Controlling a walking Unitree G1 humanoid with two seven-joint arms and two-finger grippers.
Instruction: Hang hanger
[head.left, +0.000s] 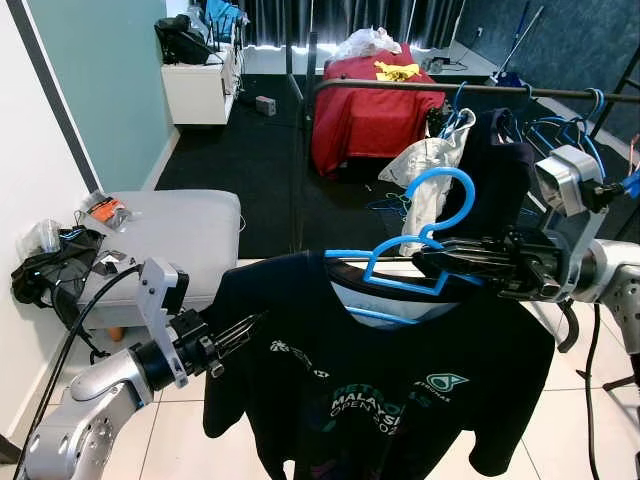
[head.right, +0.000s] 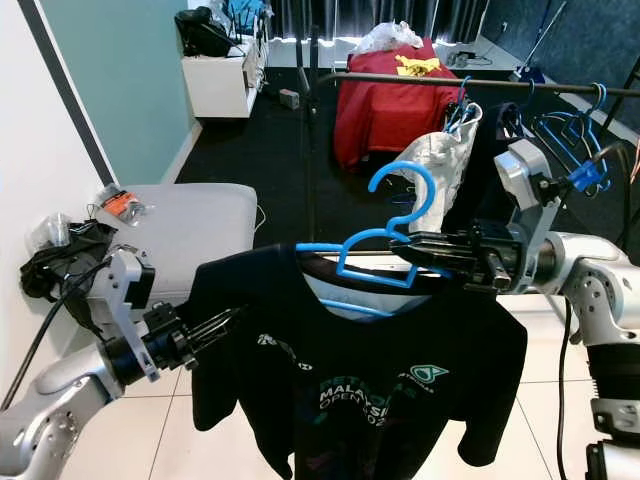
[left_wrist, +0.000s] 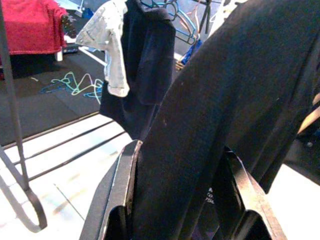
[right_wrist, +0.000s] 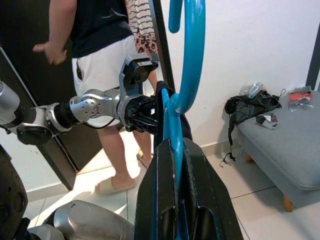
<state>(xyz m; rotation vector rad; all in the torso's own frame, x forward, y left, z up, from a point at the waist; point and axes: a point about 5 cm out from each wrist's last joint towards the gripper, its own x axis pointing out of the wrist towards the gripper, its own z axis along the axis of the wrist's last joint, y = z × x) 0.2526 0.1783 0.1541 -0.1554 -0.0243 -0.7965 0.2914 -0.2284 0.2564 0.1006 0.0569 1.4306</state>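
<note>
Blue hanger (head.left: 420, 235) is up in the air in front of the robot, carrying a black t-shirt (head.left: 375, 375) with a printed logo on the chest. Hook points up and it's not on anything: the clothes rail (head.left: 470, 90) sits further back, well behind it.

Right end effector (head.left: 430, 262) comes in from the right and has its two black fingers closed on the hanger just under the hook, where the neck meets the shoulders. In the right wrist view you can see the blue plastic running right between the fingers (right_wrist: 200, 190), so it's a firm pinch.

Left end effector (head.left: 250, 328) is at the shirt's left sleeve. From the left wrist view the dark fabric hangs down between its fingers (left_wrist: 122, 190), which sit either side of the cloth with a little gap, so partly spread with the sleeve between them. Can't tell if it's really squeezing.

On the rail there's already a dark shirt (head.left: 500, 170), a pale garment (head.left: 425, 170) and a few more blue hangers (head.left: 560, 130). Behind that, something draped in red cloth (head.left: 365, 115). Grey bench (head.left: 170, 240) off to the left with black bags and clutter (head.left: 55, 265) beside it. A person (right_wrist: 100, 60) in white shorts stands behind the robot in the right wrist view.
</note>
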